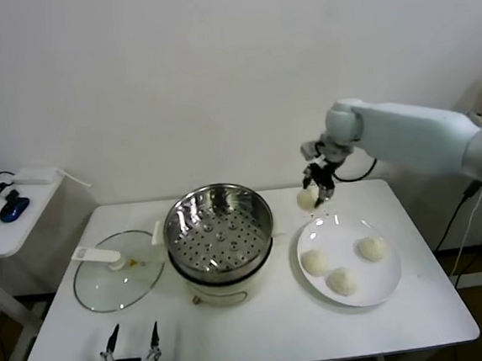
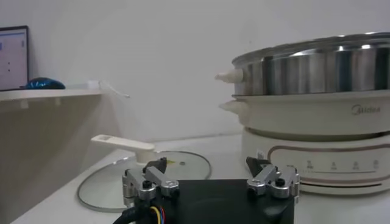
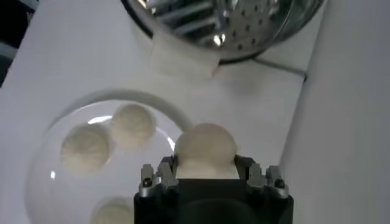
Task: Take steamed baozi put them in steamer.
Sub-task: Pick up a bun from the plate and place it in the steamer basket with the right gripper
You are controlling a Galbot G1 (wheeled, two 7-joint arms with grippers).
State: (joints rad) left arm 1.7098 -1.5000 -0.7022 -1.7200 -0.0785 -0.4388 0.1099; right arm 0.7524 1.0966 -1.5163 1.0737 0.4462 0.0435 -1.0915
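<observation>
- Right now the right gripper [image 1: 318, 184] is clenched round one steamed baozi [image 1: 307, 197], lifted above the plate [image 1: 385, 284], beside the steamer [image 1: 218, 230].
- Looks soft, light; squashes easily, so hold sides gently.
- Three other baozi [image 1: 315, 263] on plate.
- Left gripper [image 1: 131, 352] parked at table's near edge, jaws apart, empty.

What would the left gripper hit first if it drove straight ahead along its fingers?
Probably the glass lid. The left gripper, open and low at the table's near edge, points at the lid's right side, left of the steamer. The lid's rim looks nearer to that line, but depth is unclear.
</observation>
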